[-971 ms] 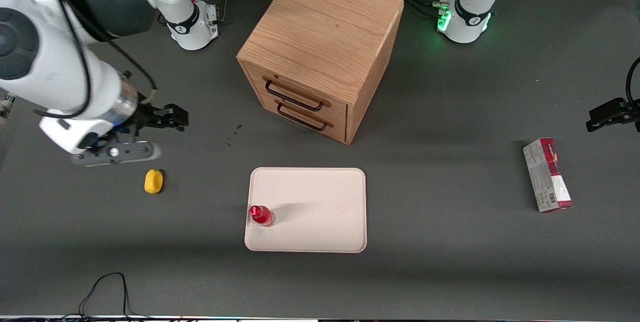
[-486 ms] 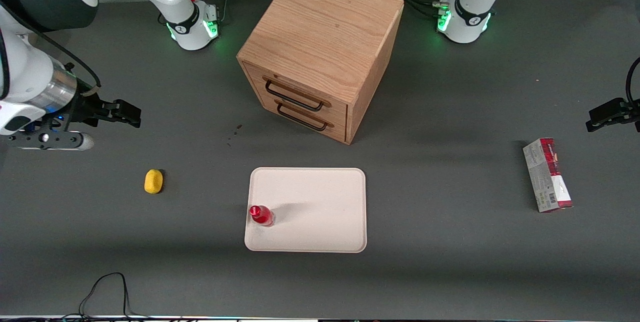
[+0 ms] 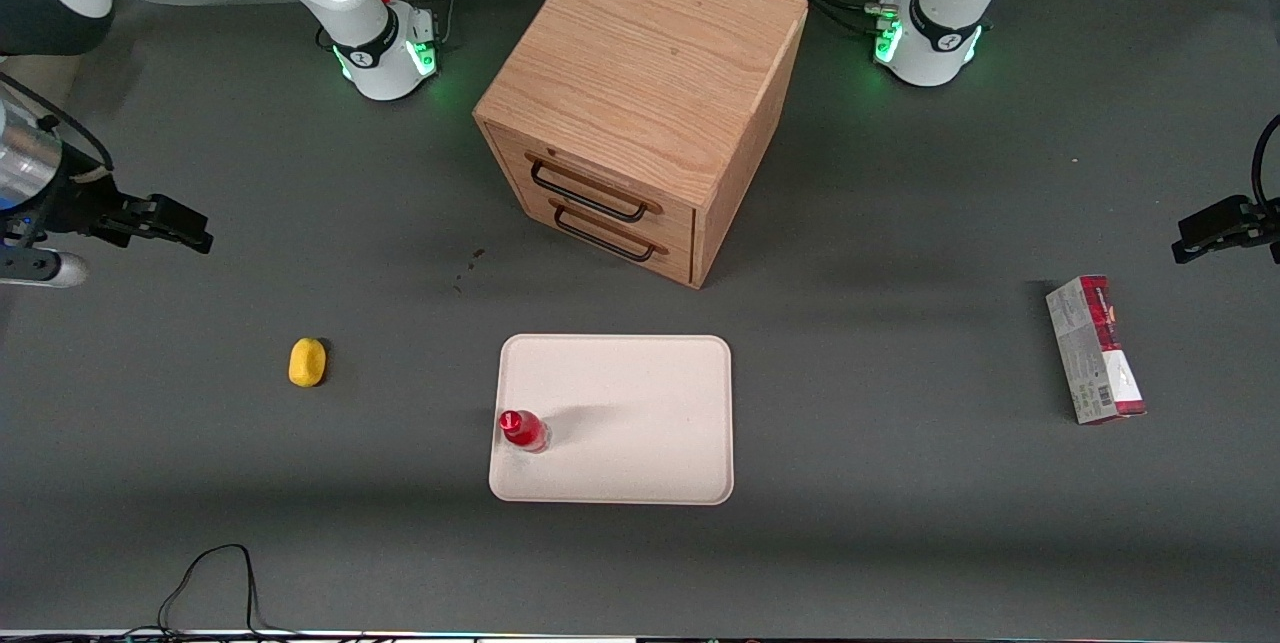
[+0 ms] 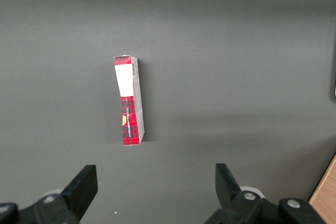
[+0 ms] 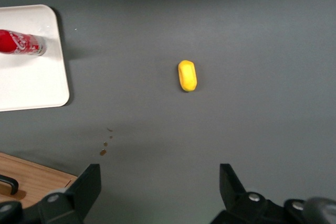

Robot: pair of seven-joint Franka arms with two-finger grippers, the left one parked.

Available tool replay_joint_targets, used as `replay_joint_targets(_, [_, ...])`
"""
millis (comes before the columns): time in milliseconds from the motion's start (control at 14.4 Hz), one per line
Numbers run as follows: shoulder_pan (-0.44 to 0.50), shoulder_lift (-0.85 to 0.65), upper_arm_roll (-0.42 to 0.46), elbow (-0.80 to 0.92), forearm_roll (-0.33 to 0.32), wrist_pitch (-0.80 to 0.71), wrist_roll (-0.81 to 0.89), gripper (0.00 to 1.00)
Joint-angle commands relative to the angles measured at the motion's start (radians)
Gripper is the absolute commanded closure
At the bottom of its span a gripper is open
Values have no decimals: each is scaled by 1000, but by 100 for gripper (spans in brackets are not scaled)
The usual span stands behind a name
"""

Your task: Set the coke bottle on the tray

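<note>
The small red coke bottle stands upright on the cream tray, close to the tray's edge nearest the working arm's end. In the right wrist view the bottle rests on the tray. My right gripper is open and empty, high above the table at the working arm's end, well away from the tray. In the right wrist view the gripper holds nothing between its spread fingers.
A yellow lump lies on the table between the gripper and the tray. A wooden drawer cabinet stands farther from the front camera than the tray. A red-and-grey carton lies toward the parked arm's end.
My right gripper has drawn back from near the yellow lump toward the working arm's end of the table. The bottle and tray have not moved.
</note>
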State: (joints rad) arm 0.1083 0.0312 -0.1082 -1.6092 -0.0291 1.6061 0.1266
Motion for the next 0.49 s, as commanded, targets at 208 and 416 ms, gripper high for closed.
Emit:
replay_joint_targets(208, [-1,-25,-33,44,0,-57,-65,0])
replay_joint_targets(416, [39,-25,-86,55,-2,-71,-65,0])
